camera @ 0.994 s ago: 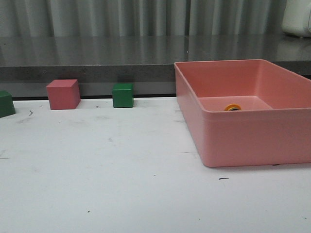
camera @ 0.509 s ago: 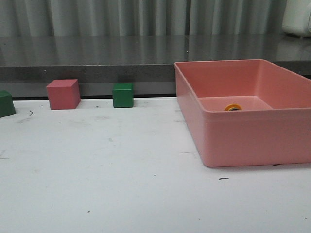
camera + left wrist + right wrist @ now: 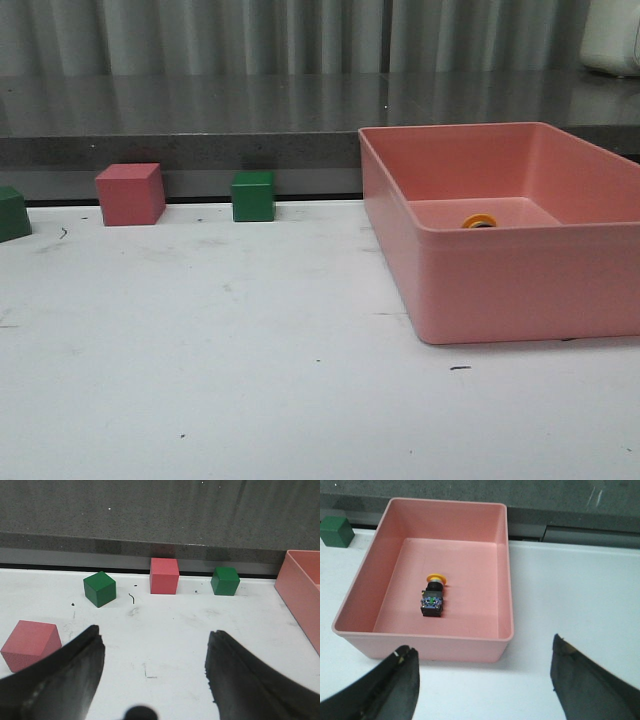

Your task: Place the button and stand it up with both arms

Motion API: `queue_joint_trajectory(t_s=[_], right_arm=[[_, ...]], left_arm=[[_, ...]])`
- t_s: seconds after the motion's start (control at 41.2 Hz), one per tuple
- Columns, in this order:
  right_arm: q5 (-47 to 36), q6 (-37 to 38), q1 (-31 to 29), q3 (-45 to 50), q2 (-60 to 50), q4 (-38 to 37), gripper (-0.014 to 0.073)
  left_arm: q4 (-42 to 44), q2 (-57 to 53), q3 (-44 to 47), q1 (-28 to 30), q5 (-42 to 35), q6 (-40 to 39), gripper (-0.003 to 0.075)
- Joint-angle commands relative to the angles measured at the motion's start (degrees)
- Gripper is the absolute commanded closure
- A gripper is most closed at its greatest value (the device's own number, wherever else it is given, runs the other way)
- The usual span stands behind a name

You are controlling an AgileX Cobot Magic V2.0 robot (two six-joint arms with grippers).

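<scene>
Right wrist view, button (image 3: 434,596) seemingly on its side in pink bin (image 3: 503,570), both grippers wide apart, holding nothing

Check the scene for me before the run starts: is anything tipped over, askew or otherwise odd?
The button lies on its side on the floor of the pink bin, yellow cap toward the far wall, rather than standing on its base. Nothing else stands out; both grippers, left and right, are open and empty.
</scene>
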Motion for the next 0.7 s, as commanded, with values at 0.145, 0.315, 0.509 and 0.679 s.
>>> queue_joint_trajectory(t_s=[0.145,0.315,0.509,0.679], right_arm=[[5.2,-0.5,0.3,-9.5,10.3,2.9,0.0031],[8.6,-1.5,3.9,-14.1,17.6,3.1,0.0031],[10.0,-1.5,6.1,-18.7,27.1,3.0,0.0031],[10.9,-1.5,6.1,-23.2,35.8,3.1,0.0031]], left_arm=[[-0.7,0.8,-2.1,-0.3,-4.6,-0.5,0.0283],[-0.7,0.8,-2.1,-0.3,-4.6,-0.5,0.0283],[-0.7,0.8,-2.1,-0.3,-4.6,-0.5,0.0283],[-0.7,0.8,-2.1,-0.3,-4.6,-0.5,0.0283]])
